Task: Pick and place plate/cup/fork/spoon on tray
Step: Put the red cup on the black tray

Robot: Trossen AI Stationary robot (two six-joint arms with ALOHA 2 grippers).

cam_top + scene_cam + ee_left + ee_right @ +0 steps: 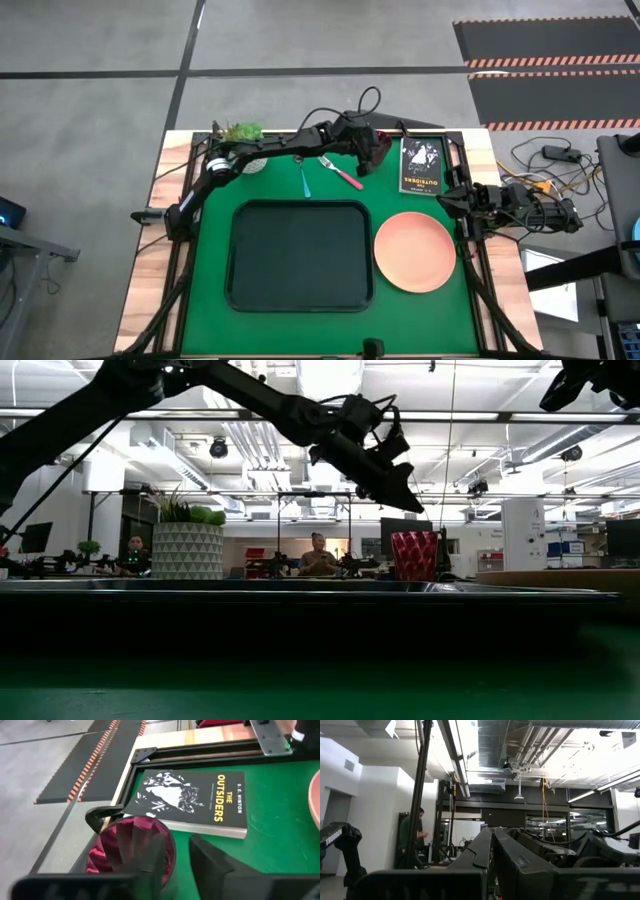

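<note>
High view: the tray [300, 256] lies bare mid-bench; the plate [415, 251] sits just beside its right edge; the fork [342, 174] and spoon [305, 180] lie beyond the tray; the left claw [170, 857], fingers spread, hovers above the cup [131, 851] near a book [192, 800]; the right claw [492, 851], pressed closed, waits at the bench's right edge.

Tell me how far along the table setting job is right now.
Nothing is placed yet: the dark green-black rectangular tray holds nothing. In hand: the left hand is open at the small dark red translucent cup, fingers above its rim, not lifted. Left: that cup, the round salmon-pink plate, the pink-handled fork and the teal-handled spoon, all on the green mat. The right hand waits, shut, at the table's right edge.
</note>
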